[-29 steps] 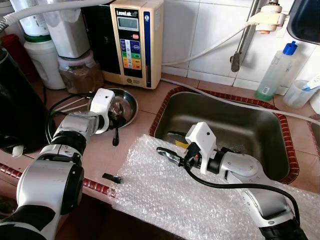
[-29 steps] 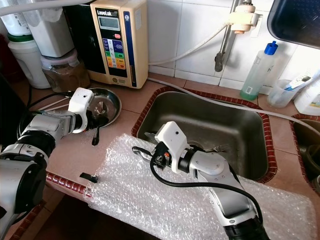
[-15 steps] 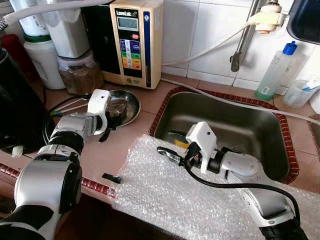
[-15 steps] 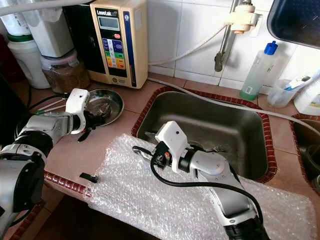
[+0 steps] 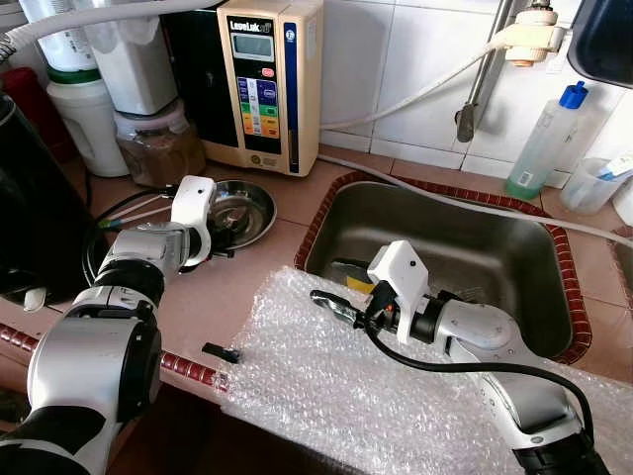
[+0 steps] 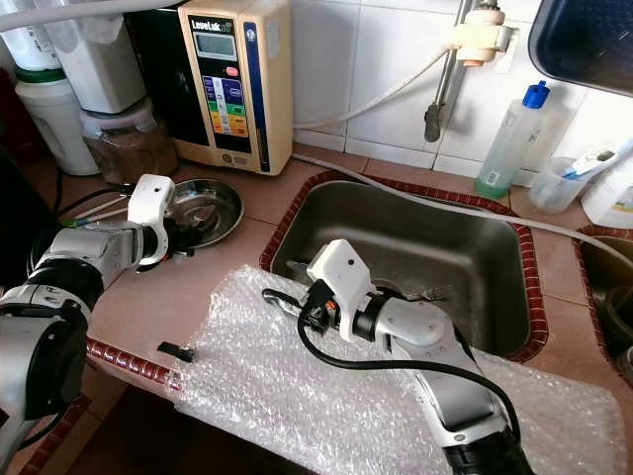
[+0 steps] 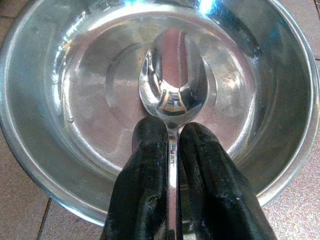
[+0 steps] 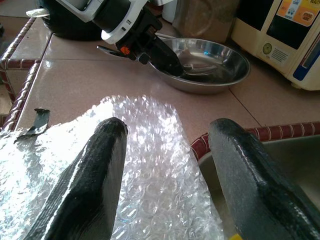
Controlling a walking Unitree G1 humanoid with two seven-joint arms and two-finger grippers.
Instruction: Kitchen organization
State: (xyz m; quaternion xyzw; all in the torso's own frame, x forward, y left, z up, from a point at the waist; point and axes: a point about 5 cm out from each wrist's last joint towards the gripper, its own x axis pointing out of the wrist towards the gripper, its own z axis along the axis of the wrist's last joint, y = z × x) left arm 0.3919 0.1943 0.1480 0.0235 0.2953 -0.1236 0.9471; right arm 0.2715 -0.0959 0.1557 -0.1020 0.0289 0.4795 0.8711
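Spoon [image 7: 172, 97] pinched in left end effector [image 7: 170, 150], over steel bowl [image 7: 40, 145]

The spoon [image 7: 172, 97] is mirror-bright silver, and so is the shallow steel dish [image 7: 65, 75] around it. The left gripper [image 7: 172, 150] has glossy black fingers; the right gripper [image 8: 167, 150] is black too. The bubble wrap [image 5: 396, 396] is clear, dotted all over with small bubbles. The counter [image 5: 237, 297] is pinkish-tan tile with a dark red edge. The sink [image 5: 475, 247] is dull grey steel.
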